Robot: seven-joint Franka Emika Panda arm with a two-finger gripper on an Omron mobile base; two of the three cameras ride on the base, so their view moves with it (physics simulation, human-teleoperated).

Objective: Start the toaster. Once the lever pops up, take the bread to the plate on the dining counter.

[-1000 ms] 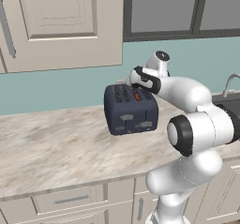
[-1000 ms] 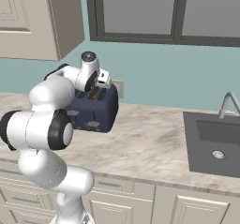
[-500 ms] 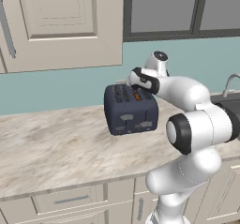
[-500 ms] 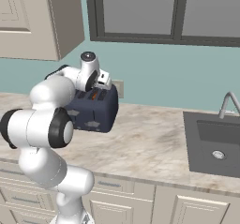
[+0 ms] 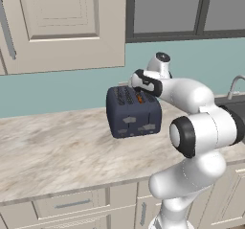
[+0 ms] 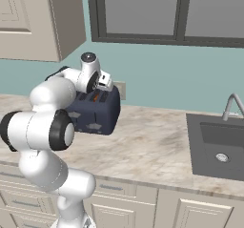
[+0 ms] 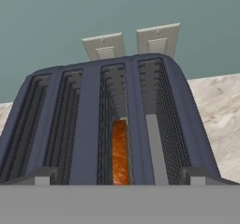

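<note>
The light is bright and even everywhere. The toaster (image 5: 133, 111) lays a soft, faint shadow on the worktop (image 5: 57, 151) beside it. Nothing shines or glares. Everything looks sharp, with no blur and no bending near the picture edges.

Bread (image 7: 120, 153) mostly sunk in toaster (image 7: 89, 129) slot

The toaster (image 5: 133, 111) is a dark navy box with four top slots and grey panels on its front, standing upright on the marble worktop near the wall. The bread (image 7: 120, 153), an orange-brown slice, sits on edge deep in the third slot from the left.
</note>
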